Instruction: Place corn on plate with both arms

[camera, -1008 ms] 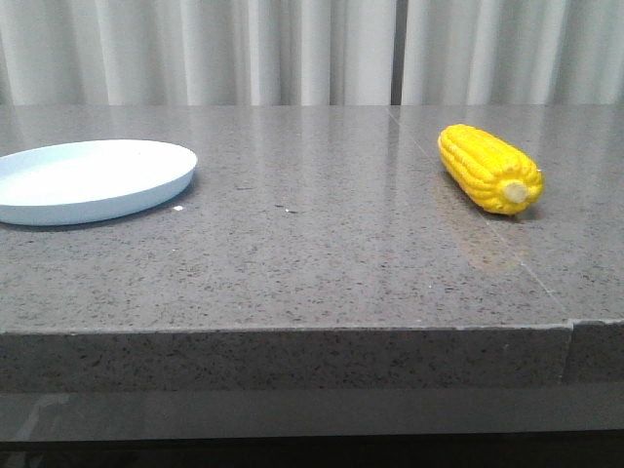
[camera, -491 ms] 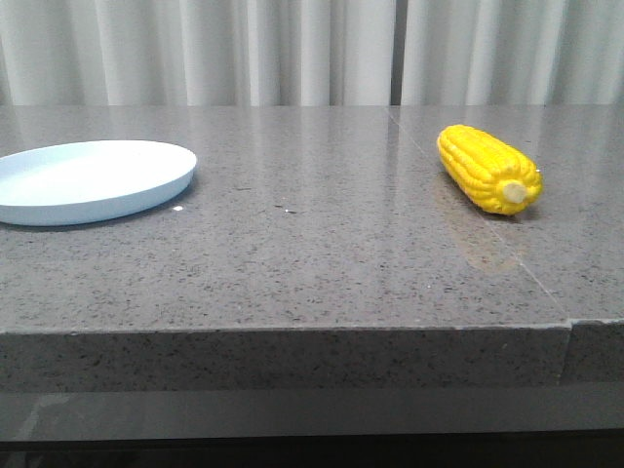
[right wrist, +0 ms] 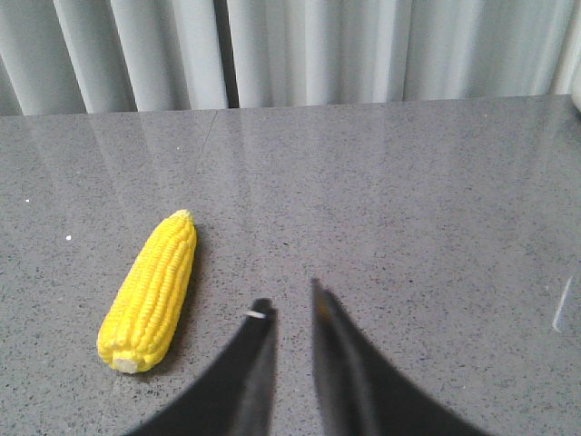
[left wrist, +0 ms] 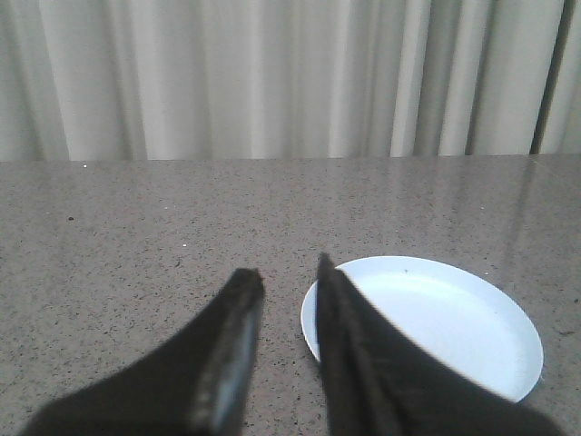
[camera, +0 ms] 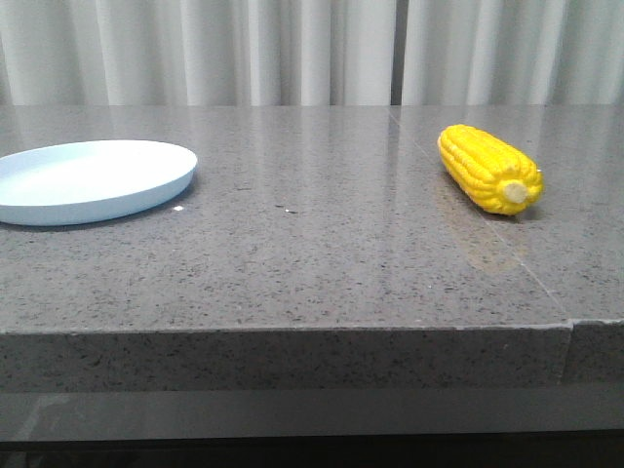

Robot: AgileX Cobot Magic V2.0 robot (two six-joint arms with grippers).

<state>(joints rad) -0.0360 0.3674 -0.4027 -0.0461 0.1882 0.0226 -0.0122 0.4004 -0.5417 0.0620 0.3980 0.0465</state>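
The yellow corn (camera: 490, 168) lies on its side at the right of the grey stone table, cream stub end toward me. It also shows in the right wrist view (right wrist: 151, 288), off to one side of my right gripper (right wrist: 289, 295), which is open, empty and above bare table. The pale blue plate (camera: 90, 179) sits at the left of the table, empty. In the left wrist view the plate (left wrist: 436, 318) lies just beside my left gripper (left wrist: 286, 272), which is open and empty, one finger overlapping the plate's rim. Neither gripper shows in the front view.
The grey speckled table (camera: 312, 253) has a front edge close to the camera and a seam (camera: 568, 327) at the right front. White curtains (camera: 292, 49) hang behind the table.
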